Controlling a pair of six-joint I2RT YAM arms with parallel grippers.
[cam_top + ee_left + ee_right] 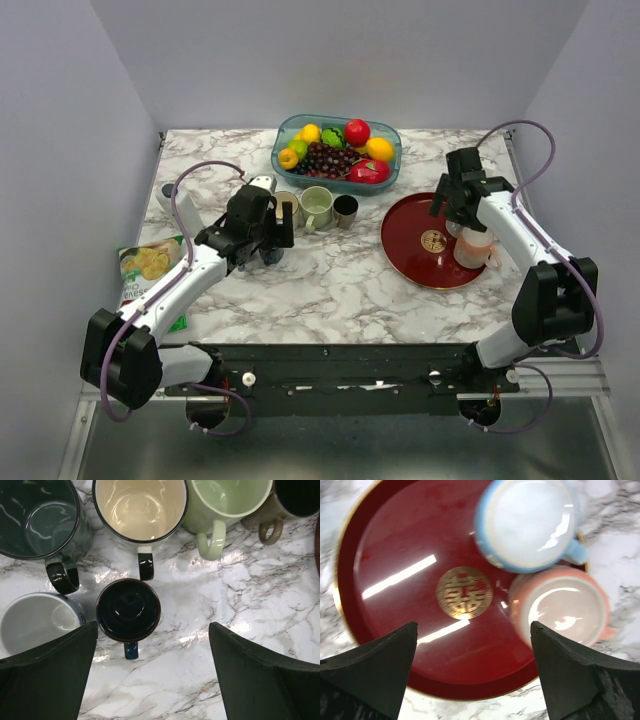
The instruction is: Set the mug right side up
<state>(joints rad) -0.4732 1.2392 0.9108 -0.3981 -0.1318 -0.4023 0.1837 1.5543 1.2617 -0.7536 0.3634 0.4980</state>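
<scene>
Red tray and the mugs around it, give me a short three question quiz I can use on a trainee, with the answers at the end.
1. Which two mugs stand on the red tray? A: a blue mug and a pink mug. B: two black mugs. C: a yellow mug and a purple mug.
2. True or false: the left fingers are clamped on the dark blue mug.
3. Fill in: in the left wrist view, the green mug stands between the cream mug and the ___ mug.
Key: 1 A. 2 False, the fingers stand open. 3 The brown mug.
</scene>
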